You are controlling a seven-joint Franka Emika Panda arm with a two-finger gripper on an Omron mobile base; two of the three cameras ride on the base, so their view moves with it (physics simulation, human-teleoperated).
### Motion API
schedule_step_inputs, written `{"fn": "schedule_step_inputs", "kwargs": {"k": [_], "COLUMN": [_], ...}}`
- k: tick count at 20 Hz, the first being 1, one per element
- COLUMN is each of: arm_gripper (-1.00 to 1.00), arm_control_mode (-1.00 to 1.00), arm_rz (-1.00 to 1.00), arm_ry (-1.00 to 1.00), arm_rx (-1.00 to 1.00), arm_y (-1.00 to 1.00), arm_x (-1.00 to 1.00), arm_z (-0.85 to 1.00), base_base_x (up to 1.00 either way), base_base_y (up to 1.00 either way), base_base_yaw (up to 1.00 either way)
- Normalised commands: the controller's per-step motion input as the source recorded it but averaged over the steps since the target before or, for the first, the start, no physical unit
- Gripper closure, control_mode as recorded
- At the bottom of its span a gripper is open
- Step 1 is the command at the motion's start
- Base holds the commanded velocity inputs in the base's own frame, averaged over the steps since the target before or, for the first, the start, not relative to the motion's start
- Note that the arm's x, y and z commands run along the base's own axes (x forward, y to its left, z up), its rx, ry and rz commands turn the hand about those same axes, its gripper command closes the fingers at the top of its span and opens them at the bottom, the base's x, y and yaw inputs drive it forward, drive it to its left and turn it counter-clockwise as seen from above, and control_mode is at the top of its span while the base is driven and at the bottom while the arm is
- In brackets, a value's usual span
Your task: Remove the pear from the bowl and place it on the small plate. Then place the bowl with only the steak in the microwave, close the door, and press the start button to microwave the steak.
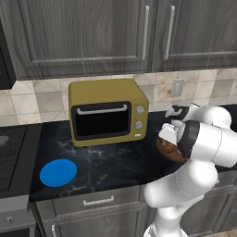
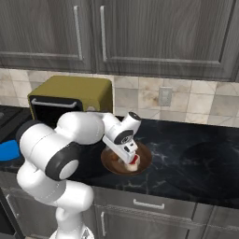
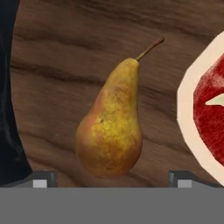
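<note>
Gripper [image 3: 109,183] fingers [image 3: 41,178] spread wide, grasping nothing, straddling the pear [image 3: 111,127] lying in the bowl [image 3: 65,65] beside the steak [image 3: 210,113]; pear judged light, firm, smooth-skinned, best pinched across its fat belly.

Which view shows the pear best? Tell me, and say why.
The hand view: the pear lies whole and close, stem included, on the brown bowl beside the steak. In both base views the arm blocks the pear; I cannot make it out there.
</note>
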Motion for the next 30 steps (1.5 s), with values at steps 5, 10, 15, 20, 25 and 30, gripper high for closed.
{"fn": "schedule_step_inputs", "kwargs": {"k": [5,10,15,20,25,30], "arm_gripper": [-1.00,-1.00,-1.00,-1.00,-1.00,-1.00], "arm_control_mode": [-1.00,-1.00,-1.00,-1.00,-1.00,-1.00], "arm_rz": [-0.02,0.00,0.00,-0.01,-0.05,0.00], "arm_ry": [0.00,0.01,0.00,0.00,0.00,0.00], "arm_rx": [0.05,0.03,0.00,0.00,0.00,0.00], "arm_y": [-0.10,-0.02,0.05,0.11,0.26,0.01], "arm_x": [0.20,0.18,0.01,-0.04,-0.01,-0.03], "arm_z": [-0.09,-0.27,-0.14,-0.21,-0.15,-0.27], "base_base_x": [0.00,0.00,0.00,0.00,0.00,0.00], "base_base_y": [0.00,0.00,0.00,0.00,0.00,0.00], "base_base_yaw": [0.00,0.00,0.00,0.00,0.00,0.00]}}
